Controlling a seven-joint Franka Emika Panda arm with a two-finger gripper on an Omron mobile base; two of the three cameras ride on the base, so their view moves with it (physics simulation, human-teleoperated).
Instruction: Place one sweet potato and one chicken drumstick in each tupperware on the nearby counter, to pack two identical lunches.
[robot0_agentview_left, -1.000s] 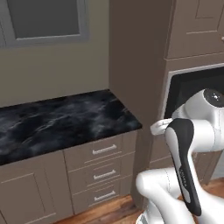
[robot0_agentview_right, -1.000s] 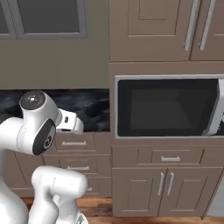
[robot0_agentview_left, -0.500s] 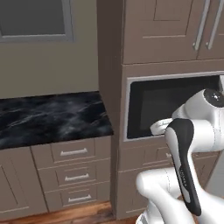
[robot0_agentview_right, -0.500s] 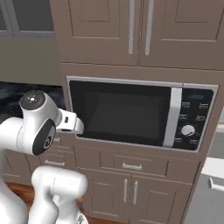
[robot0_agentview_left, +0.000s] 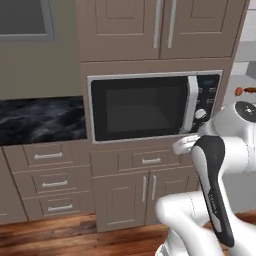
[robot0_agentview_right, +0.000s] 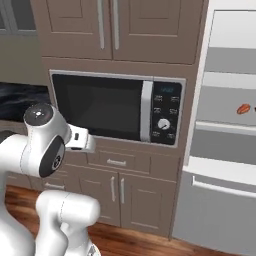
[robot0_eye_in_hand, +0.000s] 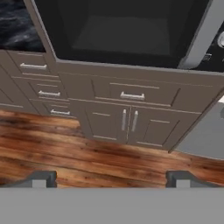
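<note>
End effector (robot0_eye_in_hand: 111, 177) spread wide, empty, aimed at wood floor (robot0_eye_in_hand: 65, 153) & lower cabinets (robot0_eye_in_hand: 127, 122). Base has swung right vs 1 s ago: microwave (robot0_agentview_left: 150, 105) now centred, black surface (robot0_agentview_left: 40, 120) slid to left edge. Tupperwares nowhere visible. Far right, small orange-brown item (robot0_agentview_right: 243, 108) on fridge shelf, prob. food, so still fetching.

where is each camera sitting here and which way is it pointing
Left base view: behind the arm on its left, facing the microwave and black counter; white arm at lower right.
Right base view: behind on its right, facing the same microwave and a fridge; arm at lower left.
Hand view: on the hand, looking down past the open gripper at the cabinet doors and wood floor.
All three share the microwave and the cabinets under it.
</note>
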